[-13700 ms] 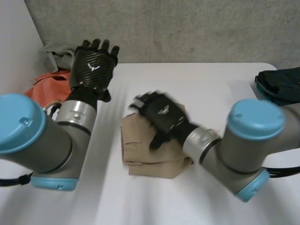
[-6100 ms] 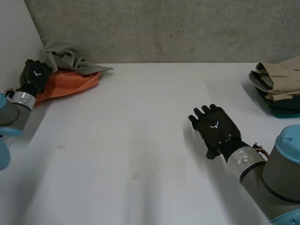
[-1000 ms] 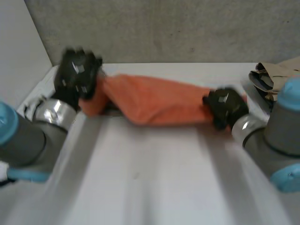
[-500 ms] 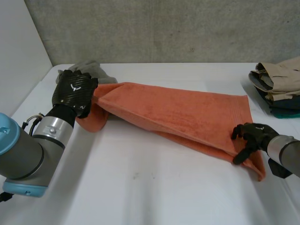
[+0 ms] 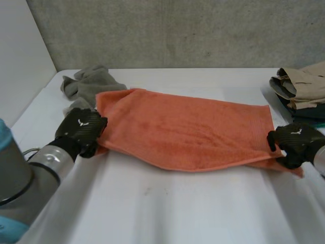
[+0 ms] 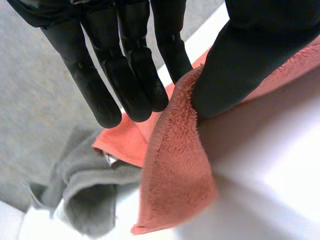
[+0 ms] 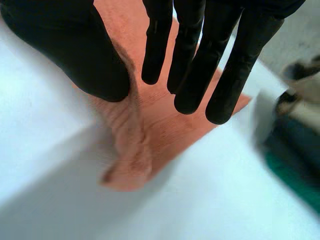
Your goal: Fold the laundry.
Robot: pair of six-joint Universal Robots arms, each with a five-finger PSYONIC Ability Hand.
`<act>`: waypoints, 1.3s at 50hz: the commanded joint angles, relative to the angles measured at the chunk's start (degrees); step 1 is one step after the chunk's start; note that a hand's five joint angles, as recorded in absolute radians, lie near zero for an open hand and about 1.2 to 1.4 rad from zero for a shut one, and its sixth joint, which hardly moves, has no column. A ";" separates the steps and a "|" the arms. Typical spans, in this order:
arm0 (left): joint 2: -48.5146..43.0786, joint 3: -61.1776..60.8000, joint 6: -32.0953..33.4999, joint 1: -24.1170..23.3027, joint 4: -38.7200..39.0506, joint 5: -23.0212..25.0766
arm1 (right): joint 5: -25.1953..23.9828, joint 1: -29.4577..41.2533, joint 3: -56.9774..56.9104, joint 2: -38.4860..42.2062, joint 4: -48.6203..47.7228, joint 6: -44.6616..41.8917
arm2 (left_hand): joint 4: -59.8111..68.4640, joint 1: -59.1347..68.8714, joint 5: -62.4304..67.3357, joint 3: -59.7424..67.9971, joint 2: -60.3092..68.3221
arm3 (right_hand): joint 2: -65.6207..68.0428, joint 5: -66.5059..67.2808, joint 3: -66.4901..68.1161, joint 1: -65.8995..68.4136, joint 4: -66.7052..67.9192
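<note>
Orange towel (image 5: 183,129) lies spread flat across the middle of the white table (image 5: 167,208), its long side running from 9 o'clock to 3 o'clock, and a second layer peeks out under its near edge toward 4 o'clock. The left hand (image 5: 81,133) sits at the towel's 9 o'clock end, on the near corner; in the left wrist view its thumb (image 6: 240,65) presses the towel's edge against straight fingers (image 6: 125,70), pinching the cloth, and the corner hangs folded below them. The right hand (image 5: 294,145) is at the 3 o'clock end, on the near corner there; in the right wrist view a raised ridge of towel runs between its thumb (image 7: 75,55) and its straight fingers (image 7: 220,60), nipped between them. A crumpled grey cloth (image 5: 89,84) lies at 10 o'clock, touching the towel's far corner. A pile of folded clothes (image 5: 299,86), tan on top of darker pieces, sits at 2 o'clock, near the right hand but apart from the towel.
</note>
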 commanded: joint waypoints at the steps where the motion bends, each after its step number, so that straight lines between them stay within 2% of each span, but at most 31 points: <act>1: 16.12 0.97 1.66 1.95 -21.31 0.15 | 0.40 -2.15 -5.25 -13.97 15.60 -14.90 | 11.09 14.42 14.03 11.58 11.28 | 25.49 13.09 12.05 44.61 12.02; 3: 20.68 1.06 3.67 2.22 -24.21 0.67 | 0.49 -2.15 -6.92 -16.70 19.38 -16.66 | 11.09 14.42 14.03 11.58 11.28 | 25.49 13.09 12.05 44.61 12.02; 6: 23.16 0.62 5.35 2.22 -24.50 0.85 | 0.23 -2.15 -7.89 -17.67 23.15 -17.80 | 11.09 14.42 14.03 11.58 11.28 | 25.49 13.09 12.05 44.61 12.02; 10: 20.81 0.18 7.55 1.96 -22.48 0.68 | 0.14 -2.15 -7.10 -16.10 23.61 -19.21 | 11.09 14.42 14.03 11.58 11.28 | 25.49 13.09 12.05 44.61 12.02; 13: 13.70 0.79 8.34 1.87 -19.58 0.50 | 0.93 -1.19 -7.27 -11.36 22.12 -19.30 | 11.09 14.42 14.03 11.58 11.28 | 25.49 13.09 12.05 44.61 12.02; 18: -2.18 6.75 10.44 1.52 -14.75 -0.38 | 6.45 4.51 -11.66 1.98 15.02 -17.99 | 11.09 14.42 14.03 11.58 11.28 | 25.49 13.09 12.05 44.61 12.02; 22: -10.82 12.90 12.20 0.73 -14.30 -3.35 | 10.32 8.03 -14.83 6.49 12.19 -15.27 | 11.09 14.42 14.03 11.58 11.28 | 25.49 13.09 12.05 44.61 12.02; 24: -12.42 14.76 12.12 -0.41 -13.86 -5.12 | 10.60 8.92 -15.18 6.76 11.31 -12.72 | 11.09 14.42 14.03 11.58 11.28 | 25.49 13.09 12.05 44.61 12.02; 25: -12.77 15.64 11.95 -1.03 -13.51 -5.91 | 10.42 9.45 -15.10 7.02 10.00 -9.14 | 11.09 14.42 14.03 11.58 11.28 | 14.06 1.66 0.62 33.18 0.58; 28: -13.57 18.02 11.86 -2.35 -11.58 -8.37 | 9.55 9.80 -14.05 7.02 7.36 -3.24 | 11.09 14.42 14.03 11.58 11.28 | -7.68 -20.08 -21.11 11.45 -21.15; 29: -13.57 18.37 11.77 -2.44 -10.96 -8.64 | 8.33 9.63 -13.00 6.50 5.87 0.61 | 11.09 14.42 14.03 11.58 11.28 | -21.58 -33.98 -35.02 -2.45 -35.05; 33: -13.57 19.60 11.24 -3.05 -7.01 -8.82 | 4.11 9.01 -9.58 2.39 4.19 6.78 | 11.09 14.42 14.03 11.58 11.28 | -34.14 -46.54 -47.58 -15.01 -47.61; 38: -13.66 22.32 8.88 -3.40 -2.53 -8.99 | -0.91 8.49 -3.94 -3.60 4.18 9.70 | 11.09 14.42 14.03 11.58 11.28 | -34.51 -46.90 -47.94 -15.38 -47.98; 44: -17.78 27.68 7.20 -4.72 -1.47 -9.34 | -2.32 7.78 1.24 -4.75 4.54 10.58 | 11.09 14.42 14.03 11.58 11.28 | -35.34 -47.74 -48.78 -16.22 -48.82; 48: -20.77 30.24 7.29 -5.08 -1.64 -9.61 | -2.06 7.78 5.37 -4.93 3.57 11.37 | 11.09 14.42 14.03 11.58 11.28 | -35.18 -47.58 -48.61 -16.05 -48.65; 57: -22.44 30.59 7.46 -4.64 -1.64 -9.61 | -0.13 6.99 9.07 -4.05 -6.44 11.46 | 11.09 14.42 14.03 11.58 11.28 | -32.33 -44.73 -45.76 -13.20 -45.80; 65: -22.44 29.97 7.20 -4.11 -1.82 -9.70 | 1.55 6.11 9.07 0.25 -6.89 10.76 | 11.09 14.42 14.03 11.58 11.28 | -28.46 -40.86 -41.89 -9.33 -41.93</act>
